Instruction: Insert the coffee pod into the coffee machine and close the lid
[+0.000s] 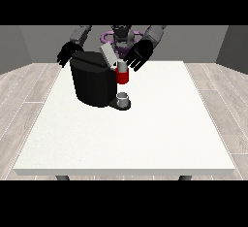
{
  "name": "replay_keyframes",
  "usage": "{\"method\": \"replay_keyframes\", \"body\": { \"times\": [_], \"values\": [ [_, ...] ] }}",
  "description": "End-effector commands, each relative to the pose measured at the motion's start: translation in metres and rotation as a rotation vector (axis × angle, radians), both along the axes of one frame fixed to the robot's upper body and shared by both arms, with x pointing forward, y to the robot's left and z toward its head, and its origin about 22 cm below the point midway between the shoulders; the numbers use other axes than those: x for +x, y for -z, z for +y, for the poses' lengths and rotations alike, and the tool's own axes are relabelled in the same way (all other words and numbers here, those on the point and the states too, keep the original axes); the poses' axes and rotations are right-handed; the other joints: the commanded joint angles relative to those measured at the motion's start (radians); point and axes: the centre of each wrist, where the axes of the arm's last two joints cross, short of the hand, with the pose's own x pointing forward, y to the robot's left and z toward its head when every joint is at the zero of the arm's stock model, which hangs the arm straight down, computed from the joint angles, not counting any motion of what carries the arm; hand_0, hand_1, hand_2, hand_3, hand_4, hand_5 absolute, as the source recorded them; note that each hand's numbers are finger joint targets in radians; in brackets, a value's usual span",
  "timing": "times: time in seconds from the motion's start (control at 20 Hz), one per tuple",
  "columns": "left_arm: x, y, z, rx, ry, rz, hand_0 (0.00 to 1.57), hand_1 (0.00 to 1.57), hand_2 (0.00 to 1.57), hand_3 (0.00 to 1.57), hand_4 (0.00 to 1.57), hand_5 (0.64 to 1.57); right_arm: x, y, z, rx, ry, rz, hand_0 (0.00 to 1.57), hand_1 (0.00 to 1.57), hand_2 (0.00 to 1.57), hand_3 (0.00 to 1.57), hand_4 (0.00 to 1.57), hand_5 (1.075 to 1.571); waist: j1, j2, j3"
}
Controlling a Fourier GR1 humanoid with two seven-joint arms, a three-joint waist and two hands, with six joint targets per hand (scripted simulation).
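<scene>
Coffee machine [93,81] lid [108,54] up; hand at view's right [139,55] — fingers spread — beside it.

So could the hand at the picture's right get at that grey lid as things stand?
Probably yes. The hand at the view's right hangs open just beside the raised lid of the coffee machine, and nothing stands between them.

Matt black coffee machine [92,83] on a smooth white table [145,134]; wood-look plank floor [24,90].

No readable text, labels or numbers anywhere.
</scene>
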Motion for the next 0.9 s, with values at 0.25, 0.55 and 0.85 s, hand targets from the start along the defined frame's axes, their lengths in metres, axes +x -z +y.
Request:
{"method": "replay_keyframes", "body": {
  "times": [0.25, 0.55, 0.85],
  "values": [
    [0.001, 0.006, -0.003, 0.022, 0.015, 0.013, 1.19, 1.19, 1.27, 1.2, 0.51, 1.571, 0.005, -0.013, -0.018, 0.033, 0.021, -0.001, 0.0, 0.0, 0.0, 0.0, 0.51, 1.571, 0.007, -0.009, 0.0],
    [0.003, 0.006, -0.018, 0.028, 0.007, 0.022, 1.22, 1.22, 1.27, 1.2, 0.49, 1.571, 0.005, -0.006, -0.026, 0.019, 0.019, -0.008, 0.0, 0.0, 0.0, 0.0, 0.46, 1.571, -0.001, 0.001, 0.0001],
    [0.002, 0.008, -0.013, 0.022, 0.031, 0.037, 1.22, 1.22, 1.25, 1.15, 0.47, 1.571, 0.001, 0.011, -0.026, 0.017, 0.042, -0.023, 0.0, 0.0, 0.0, 0.0, 0.43, 1.571, 0.026, 0.023, 0.0002]
  ]
}}
